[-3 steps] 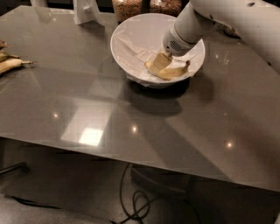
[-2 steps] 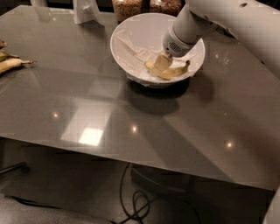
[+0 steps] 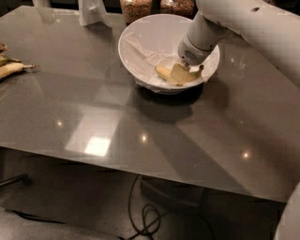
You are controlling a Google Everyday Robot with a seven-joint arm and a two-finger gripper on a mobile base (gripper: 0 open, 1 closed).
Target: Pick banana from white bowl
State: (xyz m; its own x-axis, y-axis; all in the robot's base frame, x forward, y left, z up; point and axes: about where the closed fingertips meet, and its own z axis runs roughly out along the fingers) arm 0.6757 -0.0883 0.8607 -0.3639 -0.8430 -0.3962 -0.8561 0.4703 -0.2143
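The white bowl (image 3: pixel 140 35) stands at the back middle of the grey table, lined with crumpled white paper. The small yellow banana (image 3: pixel 163 72) lies in the bowl's front right part, and most of it shows. My gripper (image 3: pixel 182 75) reaches down into the bowl from the upper right and sits right on the banana, covering only part of it. The white arm hides the bowl's right rim.
Darker bananas (image 3: pixel 10 68) lie at the table's left edge. Two glass jars of grains (image 3: pixel 136 6) and a white object (image 3: pixel 92 12) stand behind the bowl. The grey table (image 3: pixel 103 136) ends at a front edge, with cables (image 3: pixel 150 215) on the floor beneath.
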